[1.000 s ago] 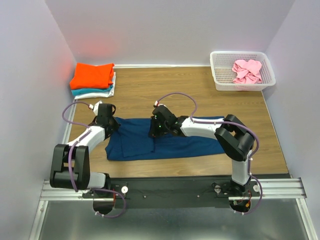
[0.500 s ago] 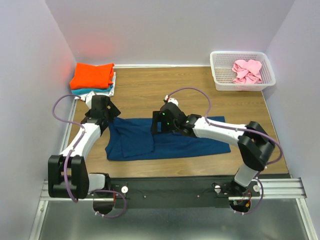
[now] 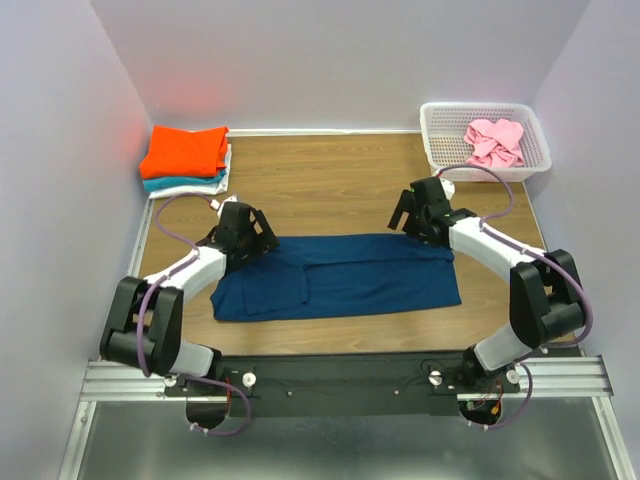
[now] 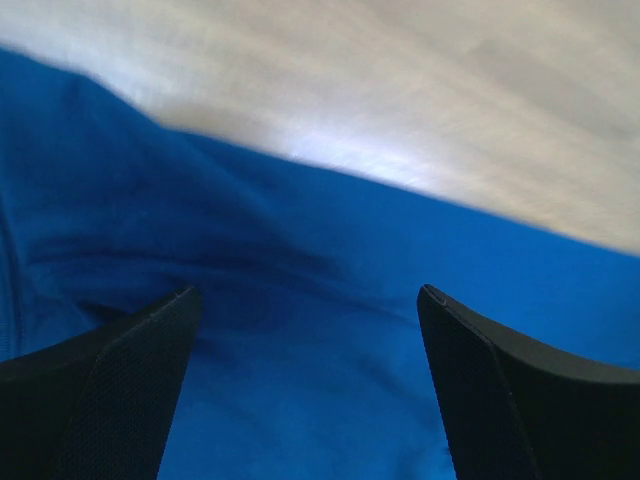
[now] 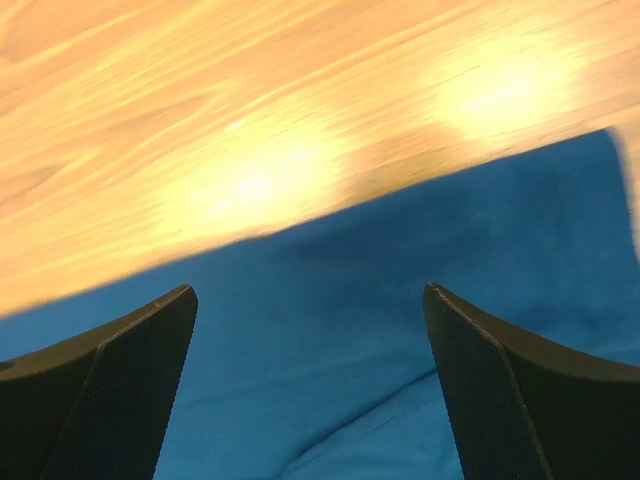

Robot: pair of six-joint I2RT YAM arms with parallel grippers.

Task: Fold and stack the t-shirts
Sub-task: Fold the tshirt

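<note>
Near the near edge of the table [image 3: 330,190], folded to a long strip: navy t-shirt [image 3: 340,275]. At the far-left corner: stack [image 3: 186,160]. Gaping wide, empty, over the strip's far corners: left gripper [image 4: 305,300], right gripper [image 5: 310,290]. Mid-fold, seemingly; next, regrip and fold crosswise.

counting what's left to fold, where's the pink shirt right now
In the top view, the pink shirt lies crumpled in the white basket in the far right corner.
</note>
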